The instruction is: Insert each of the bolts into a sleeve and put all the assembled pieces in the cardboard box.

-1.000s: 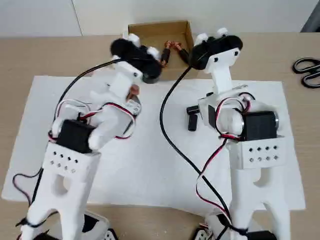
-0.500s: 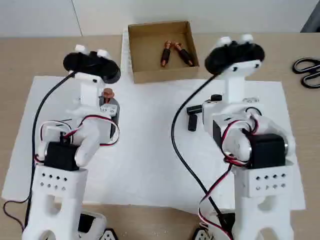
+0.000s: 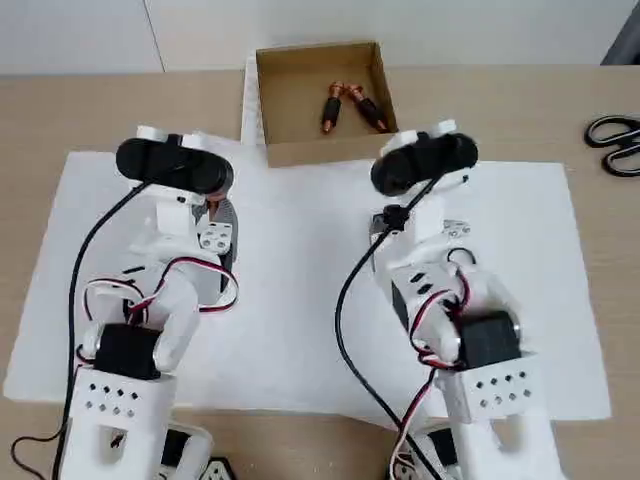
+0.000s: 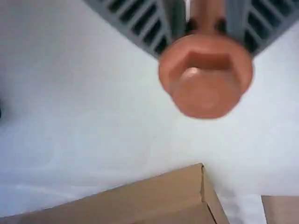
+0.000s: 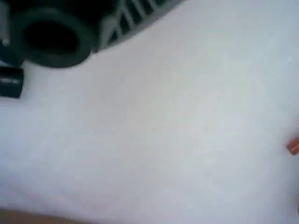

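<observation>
My left gripper (image 4: pixel 205 28) is shut on a copper bolt (image 4: pixel 205 77), whose hexagonal head faces the wrist camera. In the high view this gripper (image 3: pixel 215 212) hangs over the white mat (image 3: pixel 300 300), left of centre, with the bolt (image 3: pixel 213 203) in it. My right gripper (image 3: pixel 385 228) is low over the mat's middle. A black sleeve (image 5: pixel 49 39), seen end-on, sits right at it. A second sleeve (image 5: pixel 9 81) lies on the mat beside it. The cardboard box (image 3: pixel 265 100) holds two assembled pieces (image 3: pixel 350 103).
Black scissors (image 3: pixel 615 140) lie on the wooden table at the far right. A corner of the box (image 4: pixel 187 191) shows just beyond the left gripper. The bolt's copper edge (image 5: pixel 293 147) also appears in the right wrist view. Black cables trail from both arms.
The left arm swung away from the box with the bolt and settled over the left of the mat. The right arm dropped and shifted left over the two sleeves.
</observation>
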`<state>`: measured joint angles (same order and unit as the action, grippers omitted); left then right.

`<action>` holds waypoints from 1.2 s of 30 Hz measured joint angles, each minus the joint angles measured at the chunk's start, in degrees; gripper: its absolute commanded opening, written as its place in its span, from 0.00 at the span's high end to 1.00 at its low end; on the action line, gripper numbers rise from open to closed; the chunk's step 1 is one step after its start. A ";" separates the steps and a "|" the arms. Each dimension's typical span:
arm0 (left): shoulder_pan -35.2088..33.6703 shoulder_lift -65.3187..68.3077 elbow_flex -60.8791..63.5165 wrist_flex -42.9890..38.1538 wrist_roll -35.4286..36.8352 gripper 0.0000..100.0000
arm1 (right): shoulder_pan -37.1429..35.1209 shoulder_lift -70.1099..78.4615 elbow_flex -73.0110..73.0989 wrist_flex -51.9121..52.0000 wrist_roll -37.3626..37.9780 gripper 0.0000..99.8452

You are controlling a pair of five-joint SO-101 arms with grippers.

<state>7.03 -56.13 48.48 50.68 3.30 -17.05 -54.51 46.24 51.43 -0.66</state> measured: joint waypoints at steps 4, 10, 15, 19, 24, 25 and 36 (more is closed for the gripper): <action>0.00 -0.09 0.35 -0.18 4.84 0.99 | 0.00 -3.52 12.22 -13.89 0.79 1.00; 0.00 -0.09 0.44 -2.20 12.75 0.99 | -0.09 -5.10 23.21 -24.70 0.79 1.00; 0.70 -0.09 0.88 -6.95 13.01 0.99 | -2.11 -5.19 28.66 -30.51 0.79 1.00; 4.48 -0.09 3.43 -9.93 13.10 0.99 | -5.63 -5.19 33.41 -35.78 0.79 1.00; 7.21 -0.09 6.59 -14.33 13.10 0.99 | -9.23 -5.19 39.65 -44.40 0.79 1.00; 7.30 -0.09 7.03 -15.12 13.10 0.99 | -9.76 -5.19 40.44 -45.80 0.79 1.00; 11.60 -0.09 7.91 -17.76 18.64 0.99 | -12.04 -5.63 42.81 -51.96 0.79 1.00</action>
<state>18.64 -56.22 56.40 32.92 21.93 -29.10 -60.13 89.05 -0.53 0.13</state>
